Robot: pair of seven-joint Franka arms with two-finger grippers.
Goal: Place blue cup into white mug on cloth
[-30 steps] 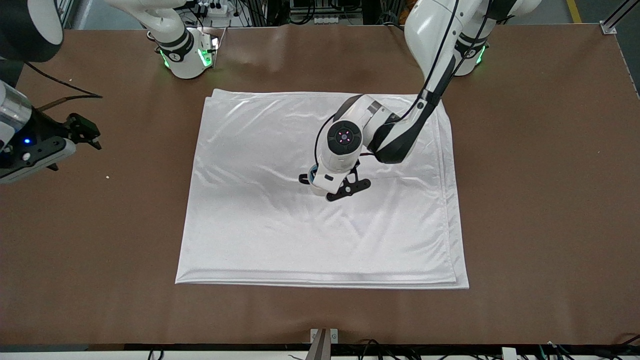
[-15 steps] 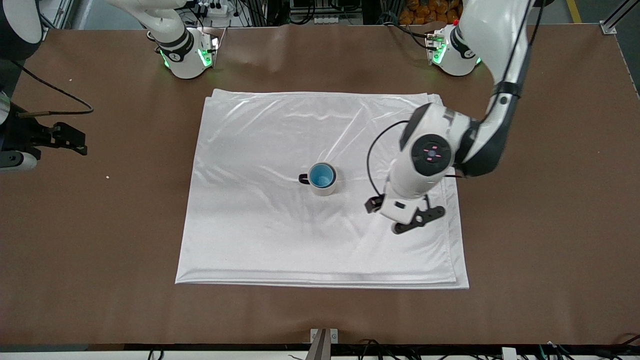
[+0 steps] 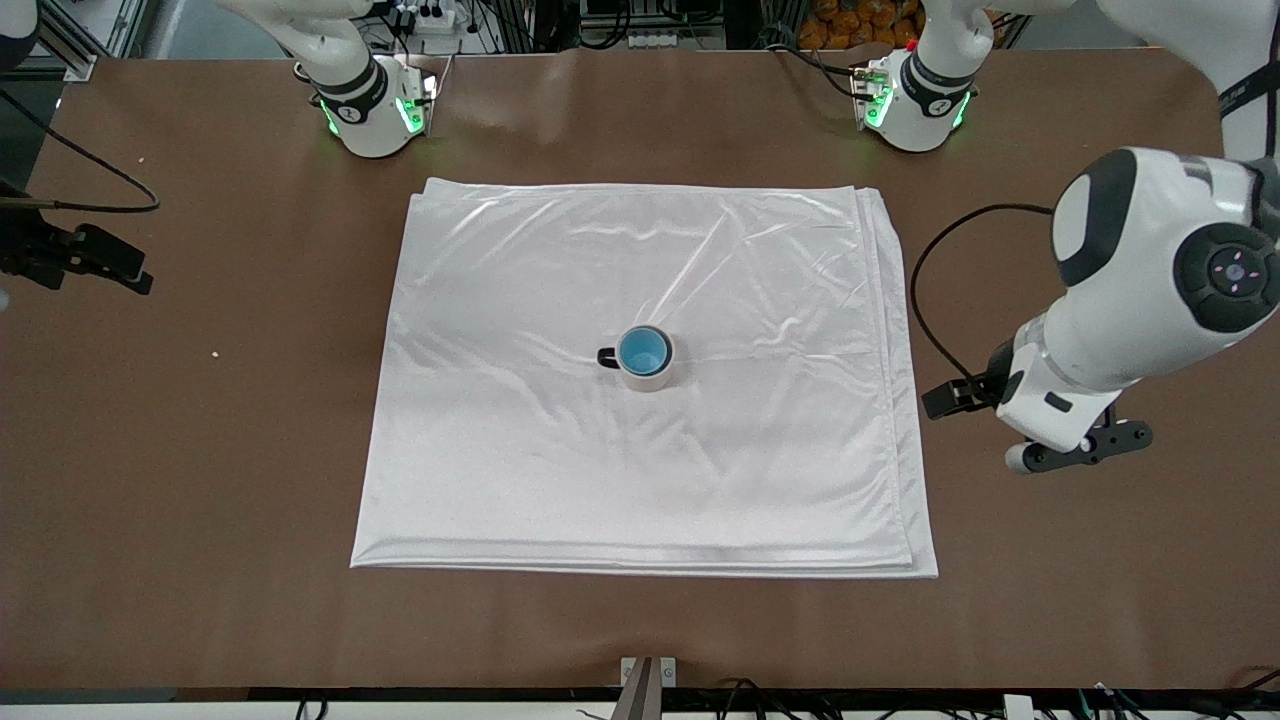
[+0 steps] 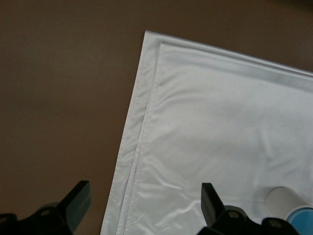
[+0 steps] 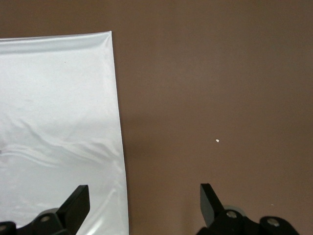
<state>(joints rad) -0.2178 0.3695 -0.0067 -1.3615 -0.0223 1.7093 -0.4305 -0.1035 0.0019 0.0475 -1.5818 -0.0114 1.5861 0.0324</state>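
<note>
The blue cup (image 3: 643, 350) sits upright inside the white mug (image 3: 652, 379), whose dark handle points toward the right arm's end. The mug stands near the middle of the white cloth (image 3: 560, 470). My left gripper (image 3: 1050, 425) is open and empty over the bare table beside the cloth's edge at the left arm's end. In the left wrist view the left gripper (image 4: 144, 198) spans that cloth edge, with the mug (image 4: 281, 199) and cup (image 4: 303, 216) at the frame's corner. My right gripper (image 5: 144, 198) is open and empty over the bare table beyond the cloth's (image 5: 58, 122) edge at the right arm's end.
The brown table (image 3: 1100, 600) surrounds the cloth. Both arm bases (image 3: 375, 110) (image 3: 915, 100) stand along the edge farthest from the front camera. A tiny pale crumb (image 3: 214, 354) lies on the table toward the right arm's end. A metal bracket (image 3: 648, 672) sits at the nearest edge.
My left gripper has left the mug and swung off the cloth toward the left arm's end, leaving the blue cup in the mug. My right arm has drawn back farther.
</note>
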